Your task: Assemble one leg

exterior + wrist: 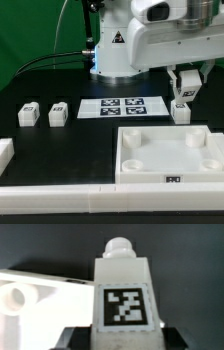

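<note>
Black tabletop, green backdrop. The gripper [183, 97] is clamped on one leg [182, 111], jaws on both of its sides, just beyond the far edge of the white panel [170, 172]. Can't tell if the leg touches the table.

Risks:
- The peg [120, 247] may miss a corner socket [15, 297] if it goes in off-centre or tilted.
- The leg could catch the panel rim and shove the panel, which looks loose.
- The grip is near one end, so the leg might pivot.

The wrist view alone shows the tag face, the rounded peg and the socket up close. Only the exterior view shows the marker board [122, 107] and two loose legs [58, 113] further from the panel.
</note>
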You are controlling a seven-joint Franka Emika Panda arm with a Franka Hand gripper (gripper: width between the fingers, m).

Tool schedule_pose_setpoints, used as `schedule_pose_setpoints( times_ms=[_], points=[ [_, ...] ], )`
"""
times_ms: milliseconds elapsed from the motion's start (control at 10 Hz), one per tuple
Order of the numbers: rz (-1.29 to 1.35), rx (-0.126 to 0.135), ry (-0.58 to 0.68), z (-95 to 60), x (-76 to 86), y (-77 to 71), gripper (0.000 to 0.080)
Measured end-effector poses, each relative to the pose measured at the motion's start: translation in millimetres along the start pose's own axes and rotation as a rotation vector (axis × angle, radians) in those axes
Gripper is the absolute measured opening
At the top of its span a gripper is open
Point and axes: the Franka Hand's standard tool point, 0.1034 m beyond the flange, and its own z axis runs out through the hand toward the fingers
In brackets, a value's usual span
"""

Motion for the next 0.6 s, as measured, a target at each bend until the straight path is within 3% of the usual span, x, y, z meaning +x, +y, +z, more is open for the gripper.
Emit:
schedule_pose_setpoints(
  times_ms=[100, 200, 300, 500, 600],
  points=[
    [0.002, 0.000, 0.026, -0.8, 4.0, 1.0, 0.0292],
    [0.001, -0.004, 0.176, -3.8, 14.6, 2.2, 0.0292],
    [-0.001, -0.009, 0.276, -1.7, 10.5, 3.5, 0.0292],
    [-0.018, -0.009, 0.288, 4.9, 11.3, 2.9, 0.0292],
    [-0.032, -0.011, 0.280, -0.5, 23.1, 6.8, 0.0292]
  ],
)
